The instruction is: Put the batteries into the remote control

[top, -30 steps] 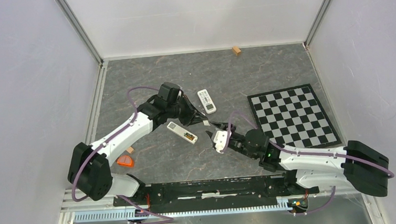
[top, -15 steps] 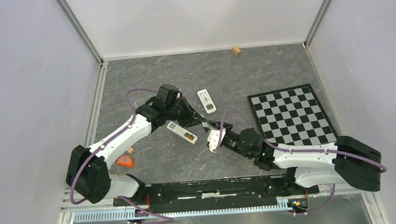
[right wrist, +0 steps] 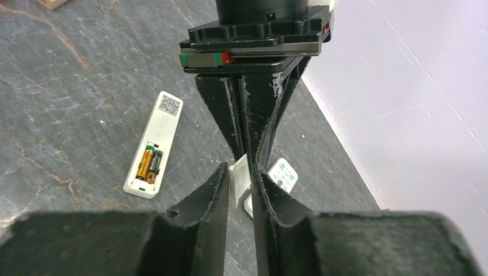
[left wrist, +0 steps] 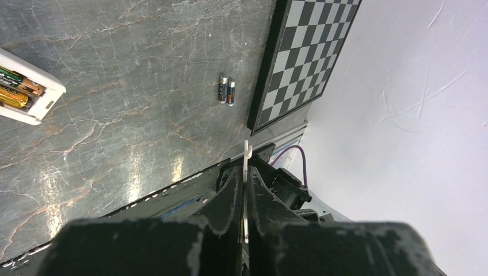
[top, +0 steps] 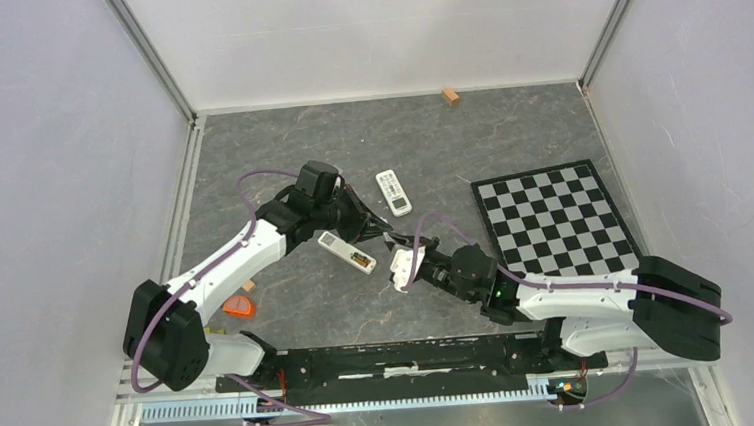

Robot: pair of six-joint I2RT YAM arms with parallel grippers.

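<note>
The slim white remote control (top: 347,252) lies back up with its battery bay open; it also shows in the right wrist view (right wrist: 154,146) and the left wrist view (left wrist: 26,86). Two batteries (right wrist: 149,162), one gold and one dark green, sit in the bay. Two more batteries (left wrist: 226,89) lie loose by the chessboard. My left gripper (top: 378,231) (left wrist: 246,172) is shut on a thin white battery cover (left wrist: 247,150) (right wrist: 237,172), held on edge. My right gripper (top: 401,243) (right wrist: 240,172) faces it, narrowly open, its fingers on either side of the cover.
A shorter white remote with a display (top: 393,192) (right wrist: 282,173) lies just behind the grippers. A chessboard mat (top: 557,222) (left wrist: 305,57) lies at the right. A wooden block (top: 451,96) sits at the back wall; an orange piece (top: 239,306) and a small block (top: 248,284) lie front left.
My right gripper has moved left toward the left gripper and now straddles the cover. My left gripper has shifted slightly with the cover still in it.
</note>
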